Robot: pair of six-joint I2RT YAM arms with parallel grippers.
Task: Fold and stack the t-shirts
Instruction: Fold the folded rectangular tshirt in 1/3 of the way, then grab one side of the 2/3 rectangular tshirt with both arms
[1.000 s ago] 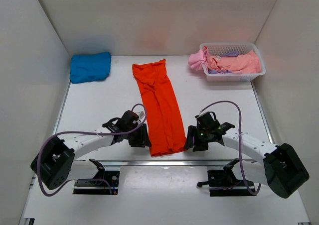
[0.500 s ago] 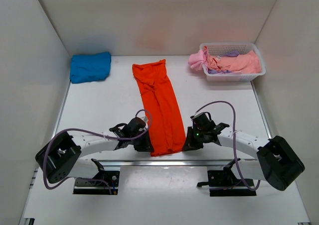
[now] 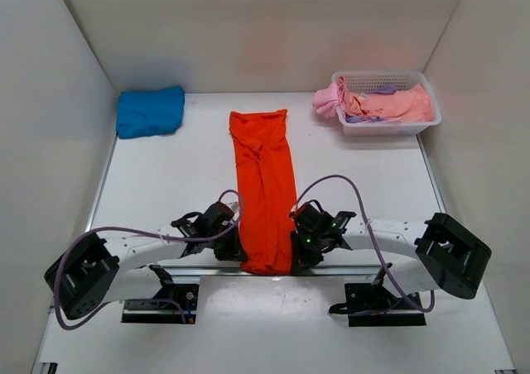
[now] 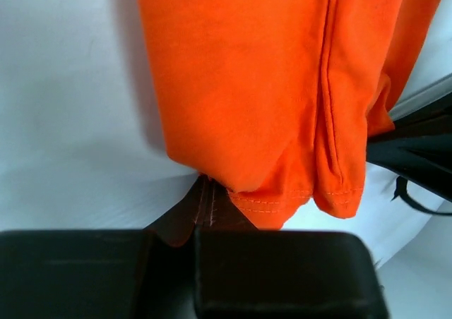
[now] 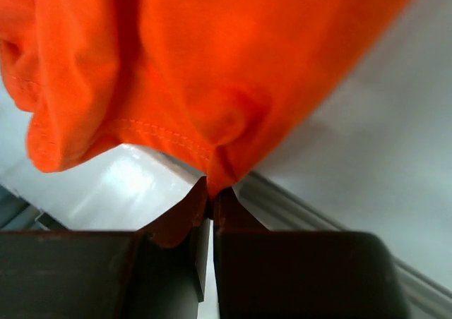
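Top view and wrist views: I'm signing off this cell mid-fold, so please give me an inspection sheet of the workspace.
Surface: white table, bare parts clean.
Job's things: orange-red t-shirt stretched lengthwise down the middle; blue t-shirt folded, far left; pink and lilac t-shirts heaped in the white basket, far right.
Clutter: nothing seen.
Grippers: left gripper and right gripper each shut on a near hem corner of the orange-red t-shirt.
Cables: a lilac cable loops above each arm, untangled.
Surroundings: white walls on three sides.
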